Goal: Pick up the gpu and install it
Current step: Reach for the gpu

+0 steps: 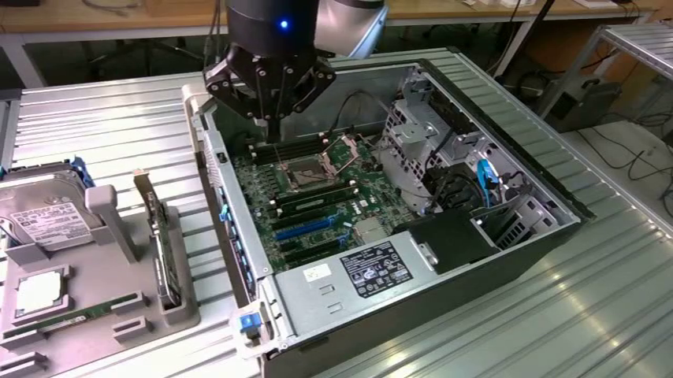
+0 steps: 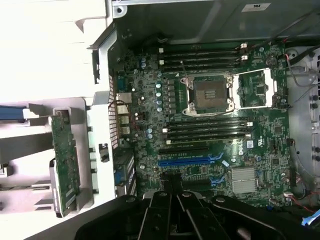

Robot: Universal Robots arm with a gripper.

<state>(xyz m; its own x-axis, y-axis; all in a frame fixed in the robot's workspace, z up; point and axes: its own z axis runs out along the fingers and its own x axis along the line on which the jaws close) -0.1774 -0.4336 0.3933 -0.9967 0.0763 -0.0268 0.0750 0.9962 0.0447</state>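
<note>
standing on edge, gpu [image 1: 164, 256] sits well apart from closed pincer [image 1: 270, 132].

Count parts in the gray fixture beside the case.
4: hard drive farthest back, CPU in front of it, green RAM stick nearest the camera, gpu on edge beside the case. Others may be cut off.

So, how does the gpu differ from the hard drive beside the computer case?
The gpu stands on its edge in the grey holder; the hard drive lies with its labelled face up. The gpu is a thin dark card; the hard drive is a thicker silver block with a white label. The gpu is nearer the case than the hard drive. Both rest in that holder, outside the case.
</note>
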